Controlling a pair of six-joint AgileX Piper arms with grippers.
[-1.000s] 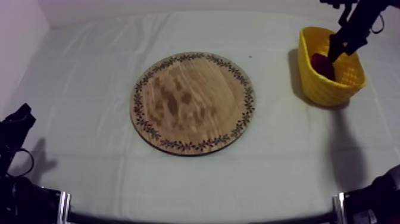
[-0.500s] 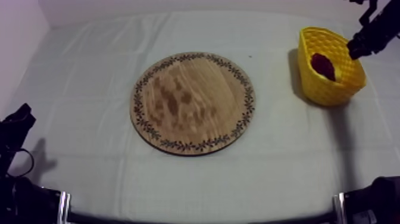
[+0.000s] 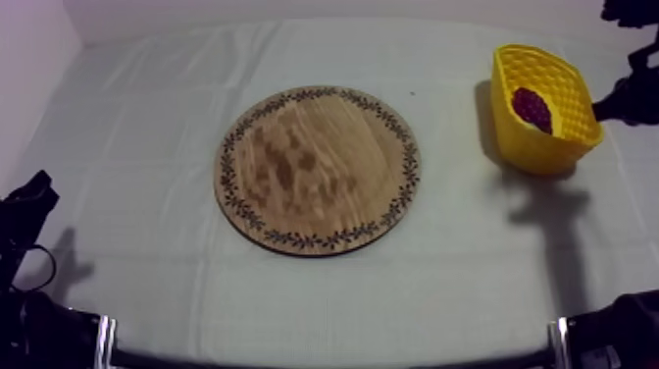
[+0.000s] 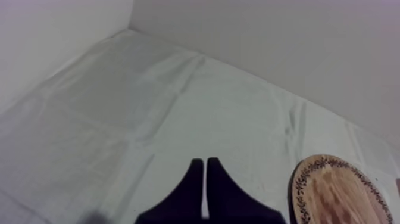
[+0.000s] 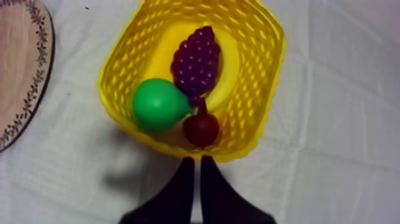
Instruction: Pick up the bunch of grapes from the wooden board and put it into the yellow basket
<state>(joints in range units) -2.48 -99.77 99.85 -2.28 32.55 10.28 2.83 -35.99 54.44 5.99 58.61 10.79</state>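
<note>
The purple bunch of grapes (image 5: 196, 62) lies inside the yellow basket (image 5: 262, 36), beside a green pear (image 5: 158, 104) and a small red fruit (image 5: 201, 128). My right gripper (image 5: 197, 173) hovers above the basket's near rim, shut on nothing, its fingers together as a narrow wedge. From above, the grapes (image 3: 531, 106) show in the basket (image 3: 544, 137) at the table's far right, with my right arm (image 3: 633, 98) just to its right. The wooden board (image 3: 319, 169) is bare. My left gripper (image 4: 205, 173) is shut and rests at the lower left (image 3: 29, 201).
A curved yellow shape, probably a banana (image 5: 231, 77), lies under the grapes. The board's patterned rim (image 5: 30, 89) lies apart from the basket. Bare cloth (image 3: 471, 265) stretches around the board, and a wall stands behind the table.
My right gripper has lifted out of the basket, moved off to the right and closed its fingers. The grapes stay in the basket. The left arm has not moved.
</note>
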